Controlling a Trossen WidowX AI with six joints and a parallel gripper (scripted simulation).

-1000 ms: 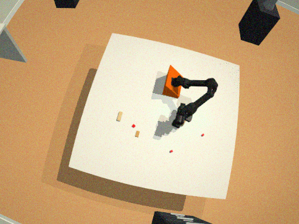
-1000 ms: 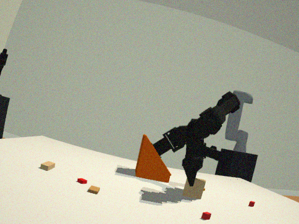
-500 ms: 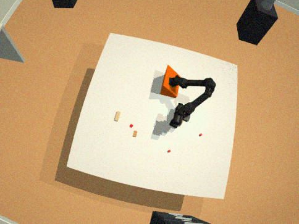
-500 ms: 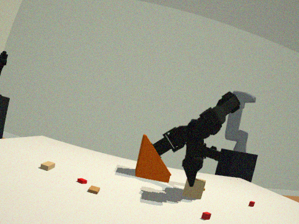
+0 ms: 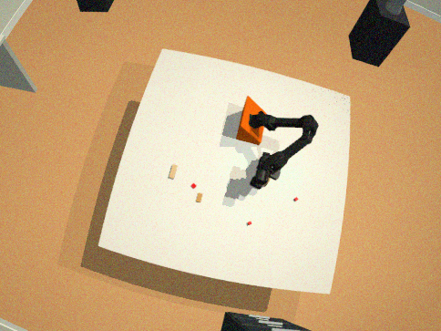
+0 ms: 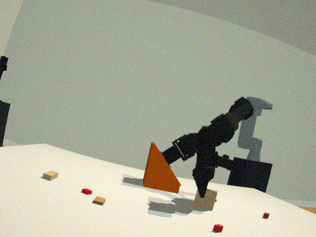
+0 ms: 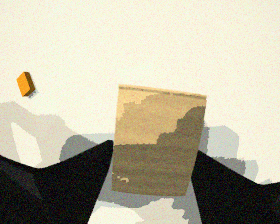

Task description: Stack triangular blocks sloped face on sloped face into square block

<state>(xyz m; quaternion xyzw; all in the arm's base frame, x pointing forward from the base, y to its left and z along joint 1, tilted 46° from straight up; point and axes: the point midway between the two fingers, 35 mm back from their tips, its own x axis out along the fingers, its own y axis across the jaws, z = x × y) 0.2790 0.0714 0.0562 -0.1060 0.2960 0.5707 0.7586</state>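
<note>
The two tan triangular blocks (image 6: 209, 203) (image 7: 155, 170) stand together on the table as one square-looking block. A thin dark line runs along the far top edge in the wrist view; the seam between the sloped faces is otherwise not clear. In the top view the hand hides nearly all of them. My gripper (image 7: 151, 151) is open, with one fingertip on each side of the block, very close to its sides. Any gap there is too small to tell. In the exterior view the near finger still overlaps the block's upper left part.
A large orange wedge (image 5: 246, 114) (image 6: 158, 173) stands by the arm's base. A tan block (image 5: 173, 171) (image 6: 50, 175), a small orange-brown block (image 5: 199, 198) (image 6: 99, 200) and several red pieces (image 5: 193, 186) (image 6: 218, 228) lie apart. A small orange piece (image 7: 25, 84) lies beyond the left finger.
</note>
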